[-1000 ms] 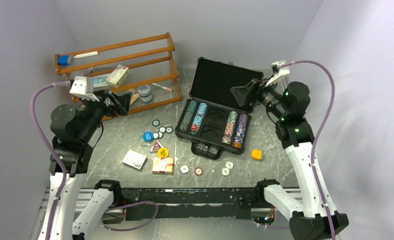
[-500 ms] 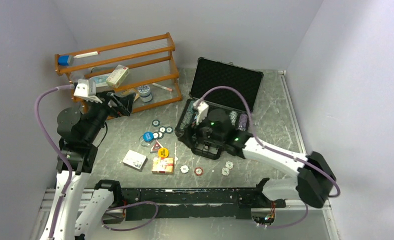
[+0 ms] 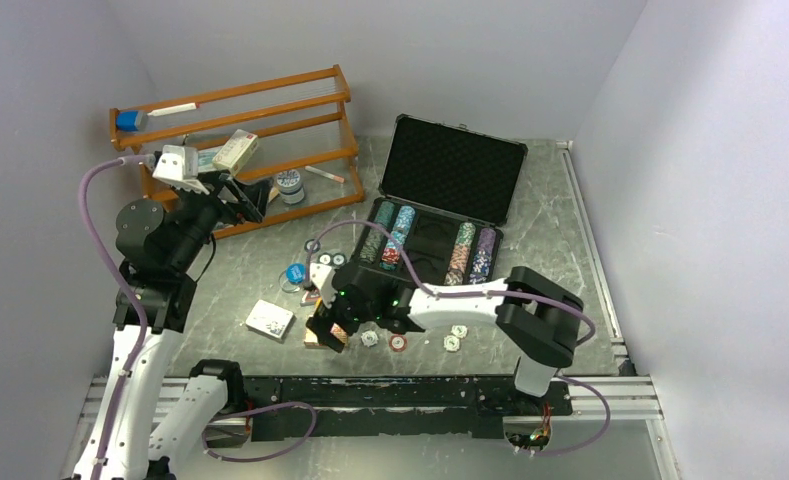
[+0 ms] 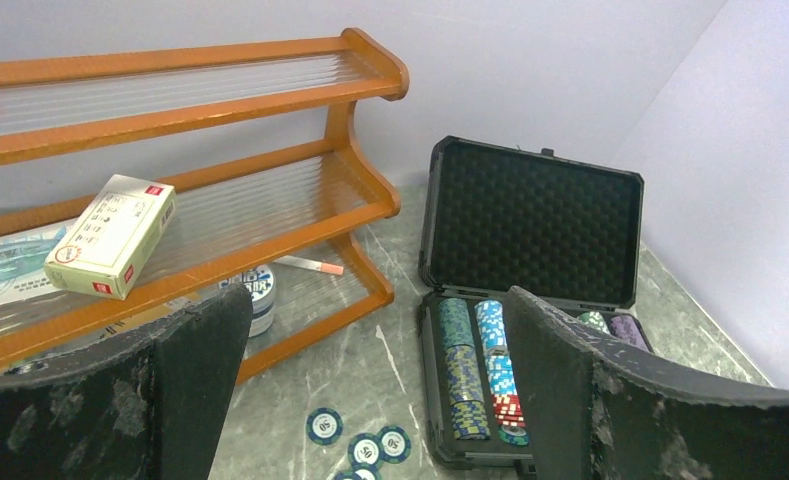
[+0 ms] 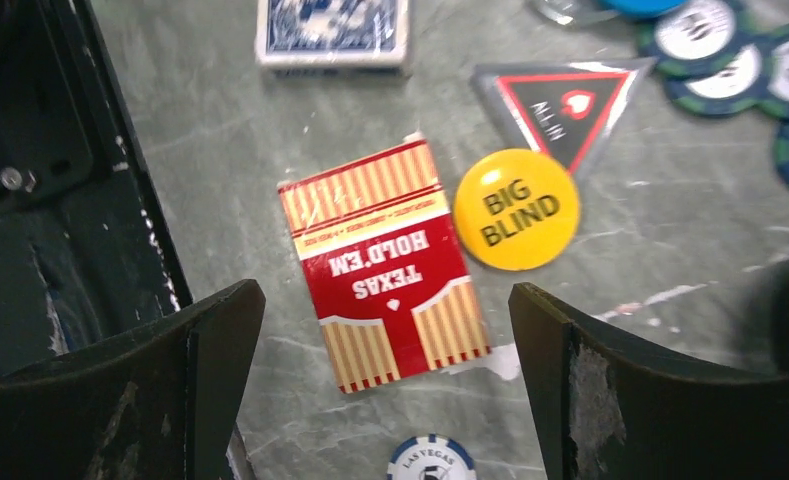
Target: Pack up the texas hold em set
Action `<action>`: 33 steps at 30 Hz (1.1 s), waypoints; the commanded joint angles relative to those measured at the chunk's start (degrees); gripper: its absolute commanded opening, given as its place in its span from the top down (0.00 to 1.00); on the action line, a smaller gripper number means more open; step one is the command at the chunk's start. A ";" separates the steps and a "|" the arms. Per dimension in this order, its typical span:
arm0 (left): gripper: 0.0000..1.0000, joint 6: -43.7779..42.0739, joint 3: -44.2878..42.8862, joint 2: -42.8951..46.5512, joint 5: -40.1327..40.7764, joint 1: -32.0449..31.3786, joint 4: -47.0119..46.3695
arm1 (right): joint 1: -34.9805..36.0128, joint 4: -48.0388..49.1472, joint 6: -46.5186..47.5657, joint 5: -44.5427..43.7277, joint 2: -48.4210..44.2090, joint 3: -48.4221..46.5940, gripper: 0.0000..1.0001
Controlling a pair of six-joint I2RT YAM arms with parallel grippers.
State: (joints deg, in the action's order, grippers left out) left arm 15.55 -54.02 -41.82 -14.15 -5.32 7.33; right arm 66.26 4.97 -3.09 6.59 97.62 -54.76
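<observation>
- Red card deck (image 5: 385, 265) lies flat on the table in the gap of the right gripper (image 5: 385, 300), touching neither finger.
- Its long axis runs away from the jaws, the far end leaning a little toward the finger at the view's left (image 5: 170, 390). The "TEXAS HOLD'EM" print reads upside down in the wrist view, so the tops of the letters point back at the gripper.
- Right jaws stand wide apart with nothing gripped.
- Yellow "BIG BLIND" button (image 5: 516, 209) sits just beside the deck's long edge, on the side of the other finger (image 5: 650, 400). The triangular "ALL IN" token (image 5: 565, 100) lies just beyond the button.
- Blue card deck (image 5: 332, 30) lies beyond the red one, straight ahead of the jaws, with its short side across the gap.
- One loose chip (image 5: 430, 460) sits under the jaws, near the red deck's near end.
- Right arm, top view: stretched low and leftward in front of the case (image 3: 455, 170), wrist bent down at the table.
- Case is open with its lid tilted back and rows of chips (image 3: 385, 235) in the tray.
- Left gripper (image 4: 375, 300) is spread wide and holds nothing. The arm is raised, its wrist about level, with the orange rack (image 4: 220, 90) and the case ahead of the jaws.
</observation>
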 commanded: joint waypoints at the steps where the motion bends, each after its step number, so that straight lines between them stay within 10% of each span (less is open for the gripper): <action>1: 0.01 -1.69 -0.28 0.41 -3.34 0.66 -1.76 | 1.60 -2.84 4.39 -0.30 3.06 -2.35 0.00; 10: 0.01 -2.23 0.48 0.69 -3.58 0.66 -1.51 | 2.60 -6.71 6.62 -0.80 8.64 -4.96 0.04; 22: 0.01 -0.39 -0.86 -0.89 0.42 0.66 1.78 | 3.23 -7.87 10.83 0.28 9.07 -4.39 0.46; 33: 0.02 3.54 -1.44 -4.92 -6.63 0.66 3.05 | -0.35 5.55 5.84 0.32 -7.51 3.28 0.51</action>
State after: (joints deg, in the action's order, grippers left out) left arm 16.29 -54.17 -45.98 -15.94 -5.28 9.91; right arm 68.12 0.16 5.52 7.73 98.56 -54.35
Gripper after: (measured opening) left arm 0.988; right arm 0.705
